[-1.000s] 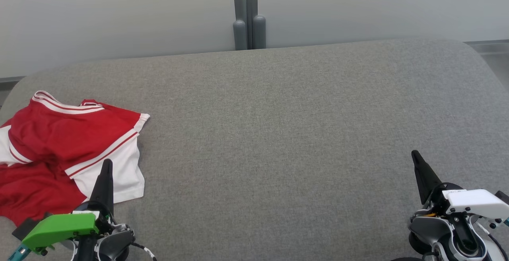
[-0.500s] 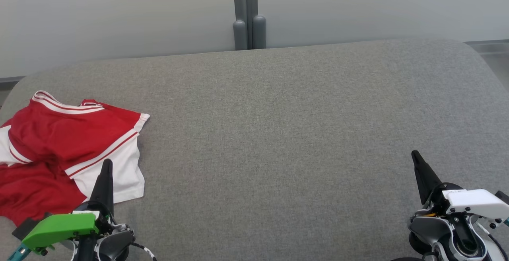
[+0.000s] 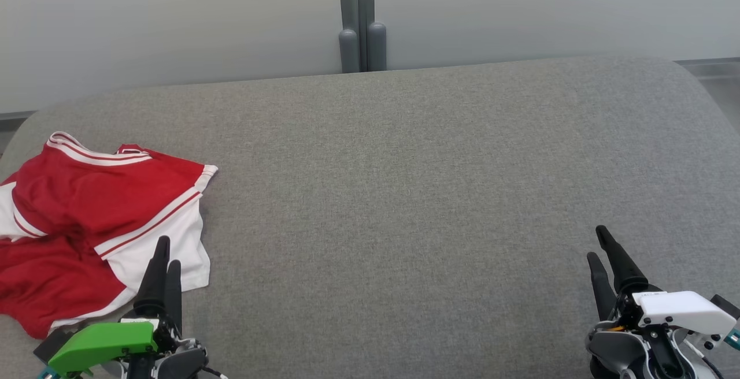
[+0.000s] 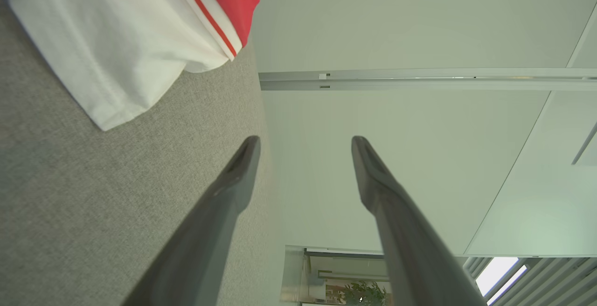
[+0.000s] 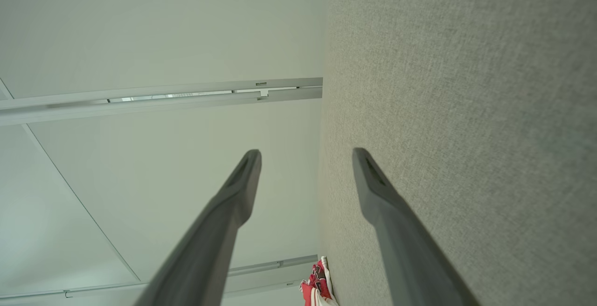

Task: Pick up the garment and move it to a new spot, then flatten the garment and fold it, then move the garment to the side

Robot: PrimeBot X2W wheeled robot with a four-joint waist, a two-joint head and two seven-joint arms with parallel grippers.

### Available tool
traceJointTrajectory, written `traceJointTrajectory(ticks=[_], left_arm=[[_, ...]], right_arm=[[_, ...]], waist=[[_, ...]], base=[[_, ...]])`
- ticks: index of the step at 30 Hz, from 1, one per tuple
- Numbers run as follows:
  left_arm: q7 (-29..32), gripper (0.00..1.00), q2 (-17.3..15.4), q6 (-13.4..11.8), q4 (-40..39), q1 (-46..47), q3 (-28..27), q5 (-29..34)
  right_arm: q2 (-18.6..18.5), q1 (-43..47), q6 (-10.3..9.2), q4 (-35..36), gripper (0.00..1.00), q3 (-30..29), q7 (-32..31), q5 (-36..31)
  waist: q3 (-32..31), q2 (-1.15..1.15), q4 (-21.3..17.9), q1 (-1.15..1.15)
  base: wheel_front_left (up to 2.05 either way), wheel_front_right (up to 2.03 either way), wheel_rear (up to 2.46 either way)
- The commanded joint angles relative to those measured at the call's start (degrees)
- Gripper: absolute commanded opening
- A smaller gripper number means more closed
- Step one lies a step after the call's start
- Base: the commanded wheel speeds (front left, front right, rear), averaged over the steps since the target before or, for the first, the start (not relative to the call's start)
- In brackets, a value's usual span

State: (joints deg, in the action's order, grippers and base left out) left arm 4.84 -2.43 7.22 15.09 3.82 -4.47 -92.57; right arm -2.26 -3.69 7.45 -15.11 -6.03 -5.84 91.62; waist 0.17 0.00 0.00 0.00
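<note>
The garment (image 3: 87, 217) is red with white panels and red-white stripes. It lies crumpled at the left end of the grey cushioned surface (image 3: 404, 194). Its white corner shows in the left wrist view (image 4: 116, 40), and a small red bit of it lies far off in the right wrist view (image 5: 317, 282). My left gripper (image 3: 169, 252) hovers by the garment's white lower right corner, fingers apart and holding nothing (image 4: 305, 140). My right gripper (image 3: 596, 243) is at the lower right over bare fabric, also open and holding nothing (image 5: 306, 152).
A pale wall with a grey double post (image 3: 361, 21) stands behind the surface. The surface has rounded far corners, and its left edge runs close to the garment. Wide bare fabric stretches between the two grippers.
Both grippers have opened: each showed one closed point before and now shows two separate fingers. Both have also drawn back slightly toward the bottom of the head view. The garment has not moved.
</note>
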Motion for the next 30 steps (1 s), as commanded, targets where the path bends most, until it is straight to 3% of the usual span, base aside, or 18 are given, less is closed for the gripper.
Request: traceJointTrajectory(ticks=[1,12,30], left_arm=[[-0.66,1.0,-0.28,0.09,-1.32,0.75,0.65,0.71],[-3.65,1.0,-1.31,-0.51,-1.7,1.01,4.15,6.65],[-7.73,1.0,-4.2,-3.42,-1.87,2.55,9.59,30.7]], right_arm=[[-0.28,-0.71,0.01,1.22,1.0,0.57,0.81,-0.91],[-0.59,-0.45,0.02,2.96,1.0,2.2,3.87,-13.15],[-3.76,-0.9,0.02,5.47,1.0,6.48,8.14,-42.52]], waist=[[0.0,0.0,0.01,0.0],[0.04,0.0,0.01,0.0],[0.03,0.0,0.3,0.0]], base=[[0.0,0.0,0.0],[0.0,0.0,0.0],[0.0,0.0,0.0]])
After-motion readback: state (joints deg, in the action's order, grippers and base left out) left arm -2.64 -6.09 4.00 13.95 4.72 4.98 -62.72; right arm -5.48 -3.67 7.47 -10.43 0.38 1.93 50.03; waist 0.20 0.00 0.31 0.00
